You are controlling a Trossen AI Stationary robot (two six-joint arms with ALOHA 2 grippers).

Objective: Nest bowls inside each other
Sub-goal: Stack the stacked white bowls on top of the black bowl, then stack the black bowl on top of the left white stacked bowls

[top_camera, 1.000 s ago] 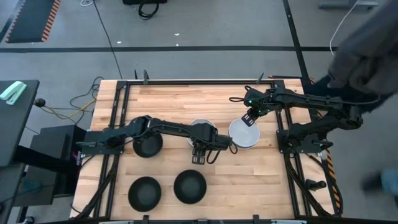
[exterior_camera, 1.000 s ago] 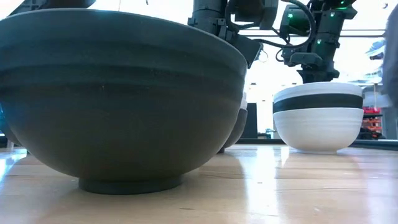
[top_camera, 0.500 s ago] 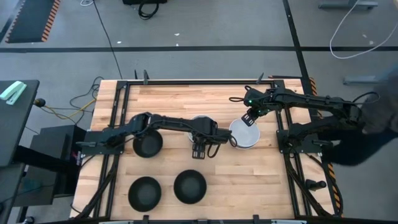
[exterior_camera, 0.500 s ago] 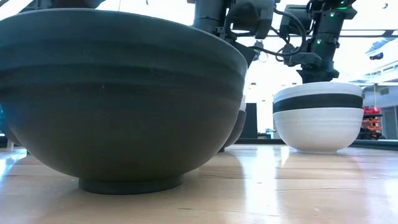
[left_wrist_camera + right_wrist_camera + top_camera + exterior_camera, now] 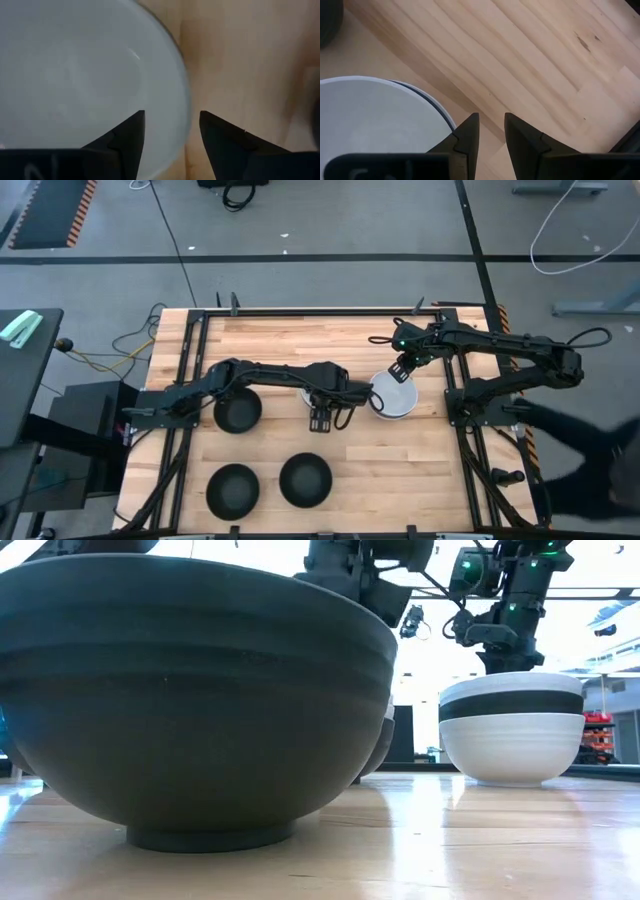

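My left gripper (image 5: 321,422) hangs open above a white bowl (image 5: 75,75) at the table's middle, fingers pointing down. One finger stands over the bowl's inside and one beyond its rim (image 5: 186,100), both clear of it. In the high view my left arm hides most of this bowl (image 5: 306,394). To its right stands a stack of bowls (image 5: 393,398), white, black and white in the low view (image 5: 512,730). My right gripper (image 5: 399,372) waits over the stack's far rim (image 5: 440,107), slightly open with nothing between its fingers (image 5: 470,132).
Three single black bowls stand on the wood: one left of the middle (image 5: 238,412) and two near the front edge (image 5: 232,488) (image 5: 305,480). One of them fills the low view's foreground (image 5: 200,700). A blurred person shows right of the table (image 5: 600,470).
My left gripper has risen a little over the white bowl and shifted slightly toward the table's back, staying open and pointing down. The bowl has stayed where it was. My right arm has kept still. The person beside the table has moved from the far right toward the near right.
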